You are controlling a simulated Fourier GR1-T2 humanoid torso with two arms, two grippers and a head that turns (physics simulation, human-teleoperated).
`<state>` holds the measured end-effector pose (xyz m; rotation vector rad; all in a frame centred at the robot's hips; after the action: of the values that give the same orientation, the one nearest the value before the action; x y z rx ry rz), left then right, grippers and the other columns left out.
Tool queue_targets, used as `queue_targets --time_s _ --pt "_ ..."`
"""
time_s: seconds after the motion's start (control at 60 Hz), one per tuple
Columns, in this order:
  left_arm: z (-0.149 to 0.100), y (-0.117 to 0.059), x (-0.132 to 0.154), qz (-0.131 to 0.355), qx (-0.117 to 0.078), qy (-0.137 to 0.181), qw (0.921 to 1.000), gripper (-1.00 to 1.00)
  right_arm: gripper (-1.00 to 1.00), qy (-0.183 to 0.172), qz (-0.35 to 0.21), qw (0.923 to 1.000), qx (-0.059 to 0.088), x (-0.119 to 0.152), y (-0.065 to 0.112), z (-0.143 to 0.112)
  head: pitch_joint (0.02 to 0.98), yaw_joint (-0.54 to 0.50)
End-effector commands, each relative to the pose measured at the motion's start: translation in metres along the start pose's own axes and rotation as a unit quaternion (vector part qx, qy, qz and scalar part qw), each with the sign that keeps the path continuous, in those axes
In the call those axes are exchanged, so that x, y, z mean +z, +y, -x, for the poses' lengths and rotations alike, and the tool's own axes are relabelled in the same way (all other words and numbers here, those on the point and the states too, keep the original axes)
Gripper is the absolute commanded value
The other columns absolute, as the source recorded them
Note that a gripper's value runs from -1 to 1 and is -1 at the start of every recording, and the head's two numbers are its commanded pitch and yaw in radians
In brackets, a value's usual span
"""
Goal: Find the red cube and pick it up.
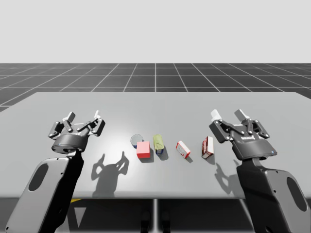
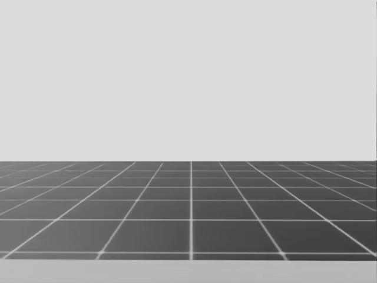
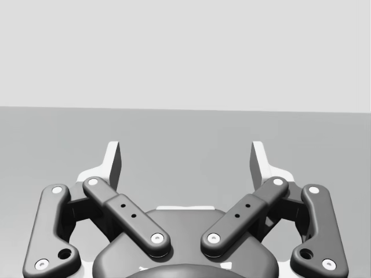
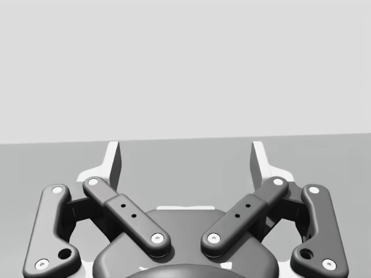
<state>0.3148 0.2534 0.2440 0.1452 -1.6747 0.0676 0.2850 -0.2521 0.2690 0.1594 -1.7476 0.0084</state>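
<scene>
High view: red cube (image 1: 143, 149) near the middle of the grey table (image 1: 155, 104), just in front of a round can (image 1: 136, 140); green can (image 1: 158, 143) beside it, then 2 red-and-white boxes (image 1: 183, 149). Left gripper (image 1: 83, 118) and right gripper (image 1: 228, 115) hovering (both well apart from the cube). Head view: dark gridded floor (image 2: 191, 209). Left wrist view: fingers (image 3: 114, 162) spread, grasping nothing. Right wrist view: fingers (image 4: 259, 162) released, grasping nothing.

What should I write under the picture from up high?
Red cube lies between my open left gripper and open right gripper.
</scene>
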Motion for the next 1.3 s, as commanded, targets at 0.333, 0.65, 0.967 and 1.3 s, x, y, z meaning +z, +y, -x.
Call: queue_targets --time_s 0.333,0.65,0.967,1.3 --pt "-0.0002 -0.0011 0.0011 0.001 -0.001 0.000 1.0000 -1.00 -1.00 0.004 0.004 1.0000 0.003 0.0004 -0.0003 -0.0001 0.215 -0.01" --pt "0.0011 -0.0014 0.0008 0.002 -0.005 0.001 1.0000 -1.00 -1.00 0.008 0.004 0.9999 0.005 -0.0001 -0.0006 -0.0001 0.503 -0.01" --pt "0.0020 -0.0034 0.0005 0.004 -0.007 0.002 1.0000 -1.00 -1.00 0.011 0.003 0.9999 0.001 0.0006 -0.0006 -0.0010 0.711 0.03" --pt "0.0021 -0.0075 0.0017 0.014 -0.006 0.005 0.9999 -1.00 -1.00 0.014 0.003 0.9999 -0.003 0.0004 0.0001 -0.0008 0.856 0.12"
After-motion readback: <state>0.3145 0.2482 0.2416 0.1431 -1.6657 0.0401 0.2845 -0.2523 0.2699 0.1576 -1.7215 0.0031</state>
